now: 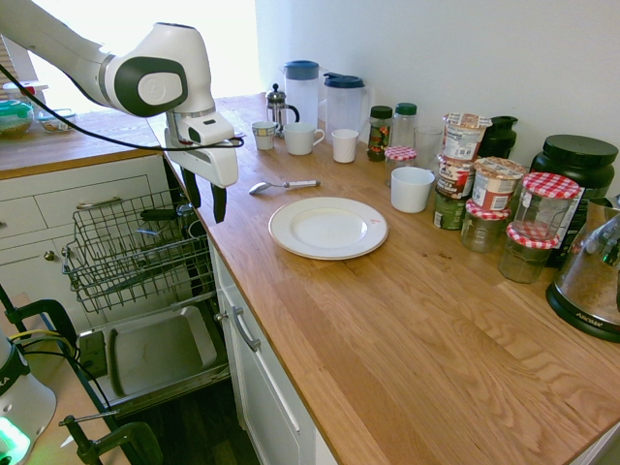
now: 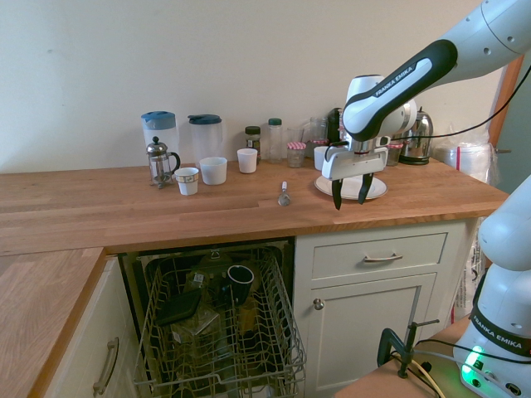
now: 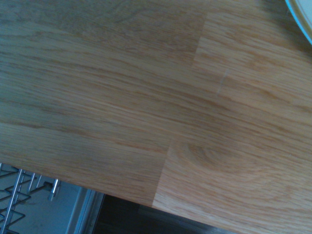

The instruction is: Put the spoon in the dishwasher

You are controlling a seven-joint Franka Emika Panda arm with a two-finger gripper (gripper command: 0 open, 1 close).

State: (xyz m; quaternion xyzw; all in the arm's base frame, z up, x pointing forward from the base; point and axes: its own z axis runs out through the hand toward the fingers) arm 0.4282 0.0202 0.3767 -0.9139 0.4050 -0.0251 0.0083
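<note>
Bare worktop [image 3: 146,97] fills the wrist view; claw [image 1: 206,199] hangs wide and empty near its edge, spoon [image 1: 283,185] untouched beside it by the plate [image 1: 328,228], dishwasher [image 1: 126,247] rack out below: nothing done yet.

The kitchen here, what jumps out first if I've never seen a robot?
A big white robot arm hangs over the front edge of the wooden counter, its dark two-fingered claw open, empty and pointing down. A small shiny silver spoon lies on the counter near a round white plate. Below, the dishwasher's grey wire rack stands pulled out.
</note>
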